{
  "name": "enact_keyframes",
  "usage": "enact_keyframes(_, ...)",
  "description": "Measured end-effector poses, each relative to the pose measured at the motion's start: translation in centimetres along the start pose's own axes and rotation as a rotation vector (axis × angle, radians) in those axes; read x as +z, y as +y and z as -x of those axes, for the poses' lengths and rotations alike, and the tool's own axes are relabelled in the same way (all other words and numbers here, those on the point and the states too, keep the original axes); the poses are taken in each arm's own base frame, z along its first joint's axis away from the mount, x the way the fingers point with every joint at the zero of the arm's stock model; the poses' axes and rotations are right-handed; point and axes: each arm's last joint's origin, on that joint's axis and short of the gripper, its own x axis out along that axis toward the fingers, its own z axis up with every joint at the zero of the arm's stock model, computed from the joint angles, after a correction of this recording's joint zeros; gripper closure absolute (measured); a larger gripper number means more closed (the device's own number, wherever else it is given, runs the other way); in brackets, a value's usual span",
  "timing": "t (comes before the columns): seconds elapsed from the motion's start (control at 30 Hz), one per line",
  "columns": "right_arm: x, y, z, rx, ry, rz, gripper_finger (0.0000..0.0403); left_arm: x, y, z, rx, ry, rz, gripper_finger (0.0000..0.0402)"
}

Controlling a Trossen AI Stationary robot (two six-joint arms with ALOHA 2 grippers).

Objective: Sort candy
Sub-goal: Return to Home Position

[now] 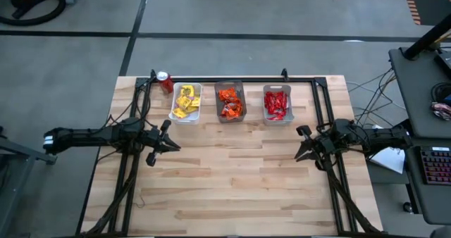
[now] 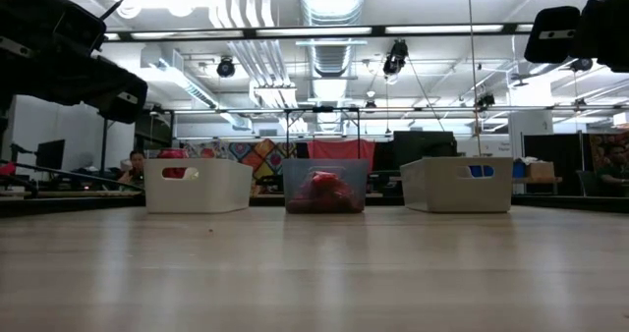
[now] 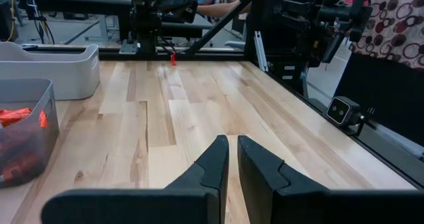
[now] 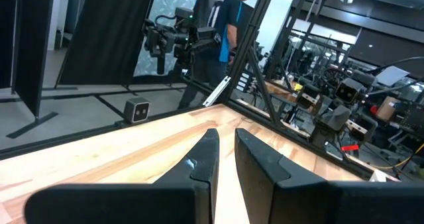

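Observation:
The candy lies in three bins along the table's far edge. Yellow packets (image 1: 186, 101) fill the left bin (image 1: 187, 120), orange ones (image 1: 230, 103) the clear middle bin (image 1: 230, 119), and red ones (image 1: 277, 103) the right bin (image 1: 278, 120). In the left wrist view the orange candy (image 3: 16, 128) shows through the clear bin's wall. My left gripper (image 1: 176, 146) (image 3: 232, 144) hovers at the table's left side, pointing level toward the middle, shut and holding nothing. My right gripper (image 1: 299, 153) (image 4: 225, 136) hovers at the right side, facing it, shut and holding nothing.
A red soda can (image 1: 165, 82) stands at the far left, beside the yellow bin. A black frame (image 1: 232, 79) runs along the table's far edge and down both sides. Bare wood (image 1: 232, 174) spreads between the grippers and the near edge. A person (image 4: 222, 18) stands beyond the table.

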Motion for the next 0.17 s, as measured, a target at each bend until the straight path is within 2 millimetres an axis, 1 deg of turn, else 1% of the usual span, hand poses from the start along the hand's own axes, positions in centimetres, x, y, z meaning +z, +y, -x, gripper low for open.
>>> enact_keyframes(0.17, 0.01, 0.0, 0.0, 0.0, -0.001, 0.001, 0.036, 0.0, 0.0, 0.0, 0.0, 0.0, 0.0, 0.0384)
